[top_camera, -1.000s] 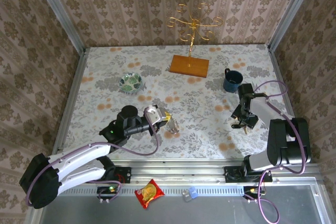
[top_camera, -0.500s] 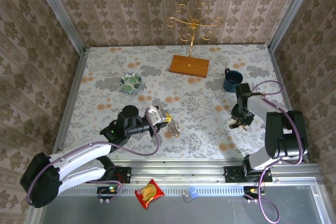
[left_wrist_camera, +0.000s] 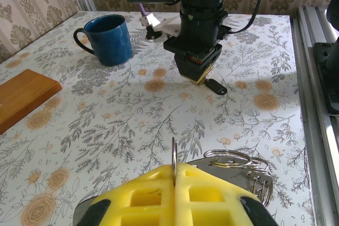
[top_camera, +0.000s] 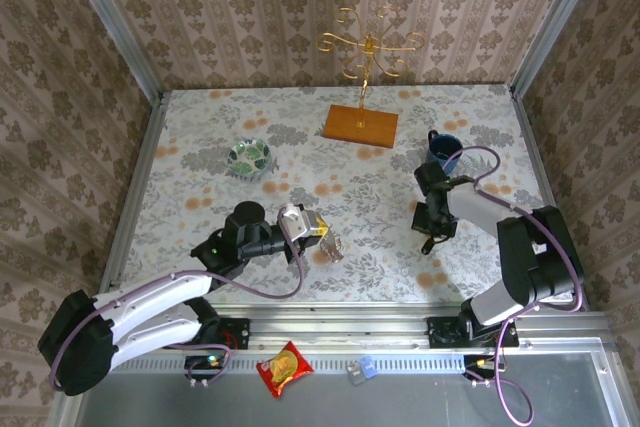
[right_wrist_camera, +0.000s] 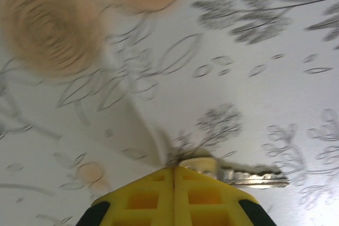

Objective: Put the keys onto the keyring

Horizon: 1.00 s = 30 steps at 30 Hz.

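On the flowered table (top_camera: 200,137) a small patterned bowl (top_camera: 249,156) sits at about 11 o'clock from the left claw (top_camera: 318,232). The left claw's yellow fingers (left_wrist_camera: 143,202) are pressed fully together on the keyring (top_camera: 332,245). From the left wrist, a thin metal ring (left_wrist_camera: 174,158) stands edge-on, pinched between the fingertips. The rest of the keyring (left_wrist_camera: 233,160) hangs at their 2 o'clock: a cluster of shiny wire loops stacked on a flat grey tab, well above the cloth. At 12 o'clock on the table stands a gold wire stand (top_camera: 368,47) on a wooden base (top_camera: 360,125). To the right, the right claw (top_camera: 430,237) points down at the cloth, well apart from the keyring, at roughly its 3 o'clock. Its own camera shows the yellow fingers (right_wrist_camera: 212,199) closed with no gap, nipping the pale yellowish head of a key (right_wrist_camera: 233,175). The silver notched blade sticks out toward 3 o'clock, flat and close to the table. From the left wrist the same claw (left_wrist_camera: 198,75) has a black fob showing as a small dark oval at its 4 o'clock, on or just above the cloth. A dark blue mug (top_camera: 442,152) stands at 12 o'clock from the right claw.
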Tool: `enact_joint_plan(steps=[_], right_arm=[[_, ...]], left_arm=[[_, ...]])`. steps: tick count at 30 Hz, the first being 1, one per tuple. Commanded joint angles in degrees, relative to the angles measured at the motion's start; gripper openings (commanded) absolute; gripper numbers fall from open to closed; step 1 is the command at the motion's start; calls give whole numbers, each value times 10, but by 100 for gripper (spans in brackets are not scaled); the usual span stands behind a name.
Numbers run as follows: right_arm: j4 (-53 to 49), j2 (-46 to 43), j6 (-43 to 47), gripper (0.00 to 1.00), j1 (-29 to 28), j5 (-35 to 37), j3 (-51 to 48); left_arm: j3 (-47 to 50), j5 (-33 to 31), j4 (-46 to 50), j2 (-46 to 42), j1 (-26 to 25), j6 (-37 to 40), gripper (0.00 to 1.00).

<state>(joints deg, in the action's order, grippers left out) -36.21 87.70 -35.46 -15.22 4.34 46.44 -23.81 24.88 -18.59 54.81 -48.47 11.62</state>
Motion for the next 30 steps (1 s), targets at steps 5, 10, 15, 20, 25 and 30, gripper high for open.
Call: enact_joint_plan(steps=[5, 10, 15, 20, 25, 30], right_arm=[[-30, -19, 13, 7, -61, -7, 20], [-39, -29, 12, 10, -60, 8, 24], [-48, -43, 18, 23, -36, 18, 29], [-54, -51, 28, 34, 9, 30, 15], [-40, -53, 42, 35, 36, 12, -7], [-33, -44, 48, 38, 37, -3, -22]], left_arm=[[-20, 10, -4, -8, -6, 7, 0], [-18, 8, -11, -7, -7, 6, 0], [-17, 6, -19, -3, -10, 6, 0], [-16, 5, -21, -1, -10, 8, 0], [-15, 6, -22, 0, -11, 8, 0], [-18, 6, -24, 3, -12, 7, 0]])
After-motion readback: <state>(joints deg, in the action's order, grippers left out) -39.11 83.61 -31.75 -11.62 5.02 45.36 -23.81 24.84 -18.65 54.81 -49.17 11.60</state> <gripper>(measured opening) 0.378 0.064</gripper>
